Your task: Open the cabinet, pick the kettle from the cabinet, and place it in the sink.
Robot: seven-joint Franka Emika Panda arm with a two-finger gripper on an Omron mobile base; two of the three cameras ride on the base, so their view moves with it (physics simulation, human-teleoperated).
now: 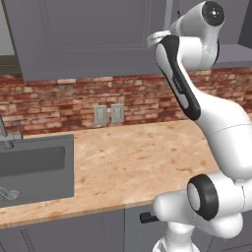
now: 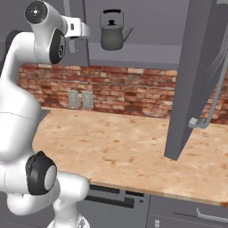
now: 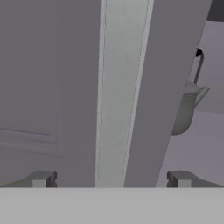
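Observation:
The cabinet's (image 1: 88, 34) left door is shut, while its right door (image 2: 191, 75) stands swung out over the counter. Inside on the shelf sits the small grey kettle (image 2: 113, 32) with its black arched handle. In the hand view the kettle (image 3: 187, 109) peeks out from behind the shut door's edge. My gripper (image 3: 110, 179) is open and held up close to that shut door. Its long pale bar handle (image 3: 120, 87) runs between the two fingertips (image 3: 41, 178), and nothing is gripped. The dark sink (image 1: 69, 167) with its slim faucet (image 1: 4, 130) lies far left in the counter.
The open door's bar handle (image 2: 216, 89) juts out at the right. A brick backsplash with two outlets (image 1: 108, 114) runs behind the tan stone counter (image 1: 138, 157). Grey base cabinets (image 1: 74, 231) sit below the counter edge.

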